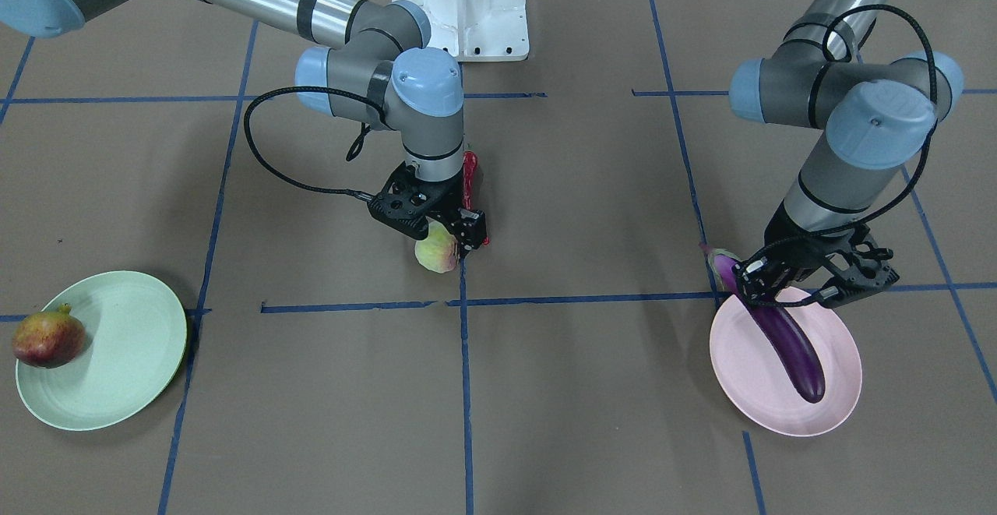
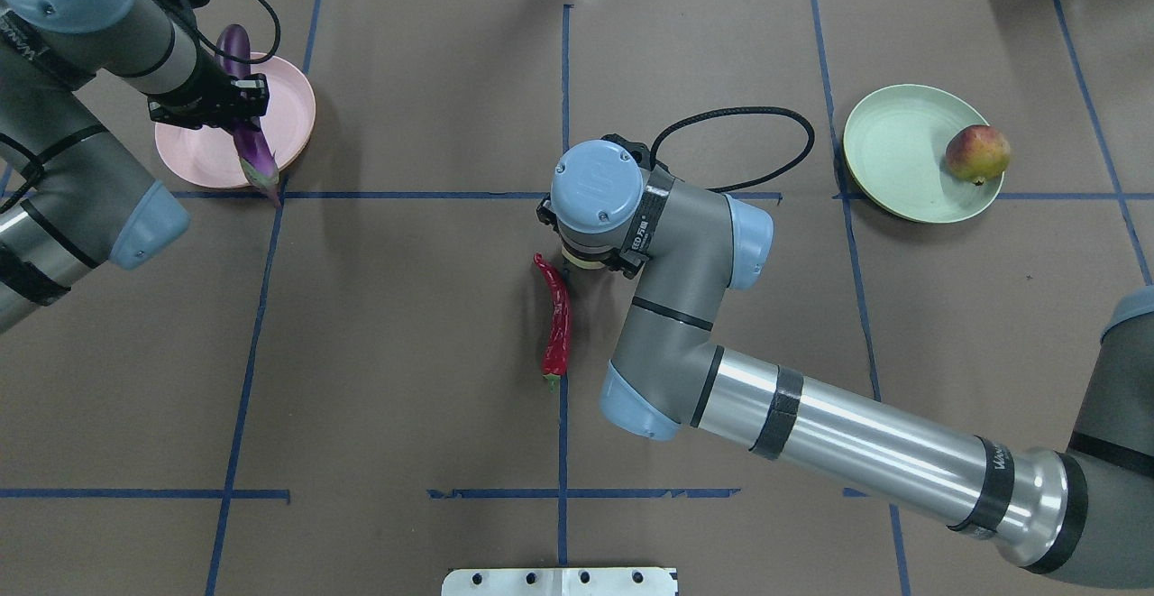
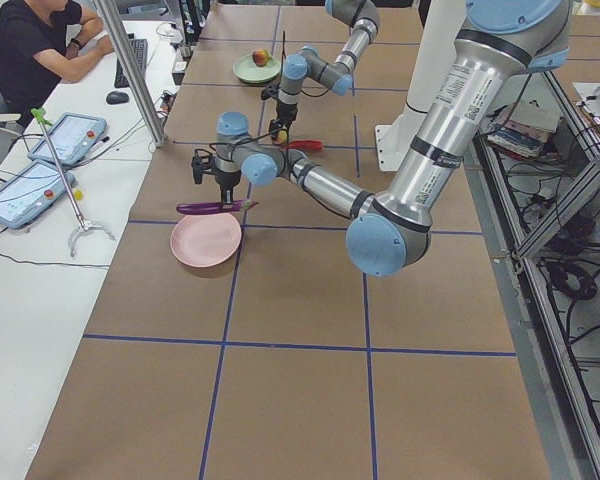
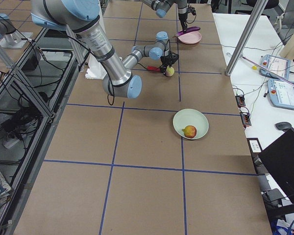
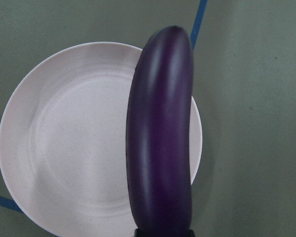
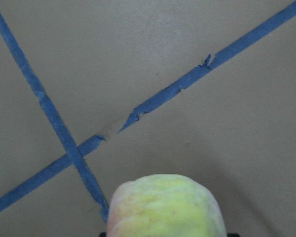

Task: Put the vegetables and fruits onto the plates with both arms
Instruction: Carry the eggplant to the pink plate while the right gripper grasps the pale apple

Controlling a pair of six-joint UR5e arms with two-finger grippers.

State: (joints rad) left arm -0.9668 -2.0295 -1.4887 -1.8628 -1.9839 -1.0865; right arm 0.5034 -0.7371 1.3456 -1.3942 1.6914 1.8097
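My left gripper [image 1: 767,295] is shut on the purple eggplant [image 1: 793,345] near its stem end and holds it roughly level over the pink plate [image 1: 759,390]. The left wrist view shows the eggplant [image 5: 160,138] above the plate [image 5: 74,148]. My right gripper [image 1: 448,238] is closing on the yellow-green peach [image 1: 435,254], low over a tape crossing mid-table; the peach also shows in the right wrist view [image 6: 165,210]. The red chili [image 2: 556,321] lies on the table beside that wrist. The pomegranate [image 1: 48,337] sits on the rim of the mint green plate [image 1: 117,367].
The white base block [image 1: 467,1] stands at the robot's side of the table. Blue tape lines [image 1: 465,390] divide the brown table into squares. An operator [image 3: 40,50] sits at a side desk with tablets beyond the table's far edge.
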